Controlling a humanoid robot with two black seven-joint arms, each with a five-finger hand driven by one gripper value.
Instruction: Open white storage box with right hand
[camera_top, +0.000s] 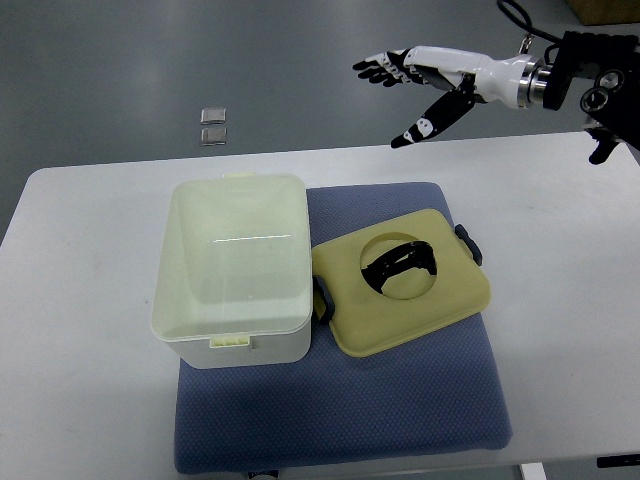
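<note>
One hand in view: the right hand (420, 85), its arm entering from the upper right edge.
Hand state: fingers spread and relaxed, thumb angled downward, holding nothing.
Hand position: raised above the far edge of the white table (80, 300), well apart from the box.
White storage box (235, 268): stands open on the left part of a blue mat (340, 420), its interior looking empty.
Lid (405, 282): pale yellow, lies flat on the mat just right of the box, a round opening with a black handle at its centre.
Floor: two small square markers (212, 125) beyond the table.
</note>
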